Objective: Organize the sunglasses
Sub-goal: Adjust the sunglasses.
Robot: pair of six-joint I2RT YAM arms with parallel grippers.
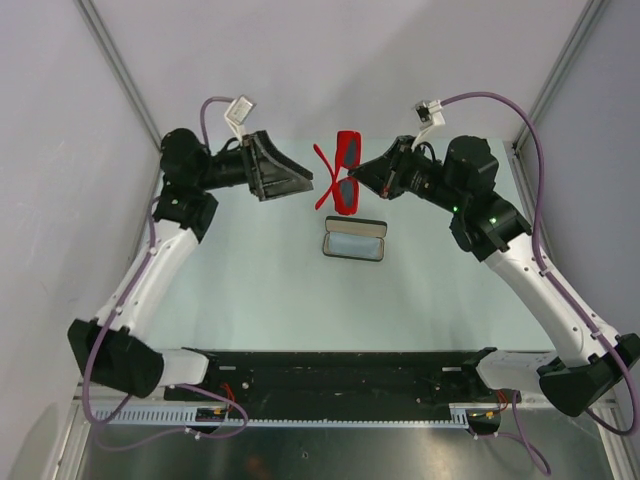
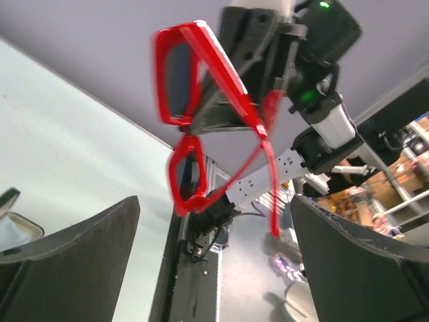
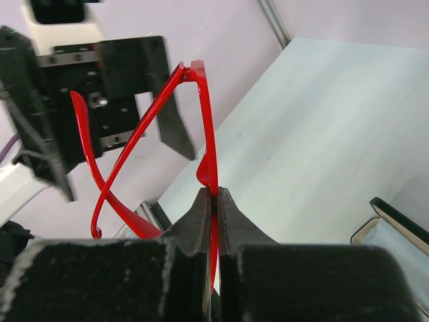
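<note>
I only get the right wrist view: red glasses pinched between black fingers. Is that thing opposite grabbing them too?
Observer: No. That's the left gripper; its own camera shows fingers spread wide, not closed on the sunglasses.
Operator: What's the dark corner at my right edge?
Observer: From above, a black case lying open on the table, pale blue inside.
Operator: How are they hanging?
Observer: The left wrist view shows one lens above the other.

A pale green table point(image 1: 250, 290) sits boxed by plain white walls point(image 1: 340, 50) at nine, twelve and three o'clock. Grey metal posts point(image 1: 120, 70) rise at eleven and one. Light is soft, even. Past five o'clock, blurred workshop clutter point(image 2: 395, 181).
</note>
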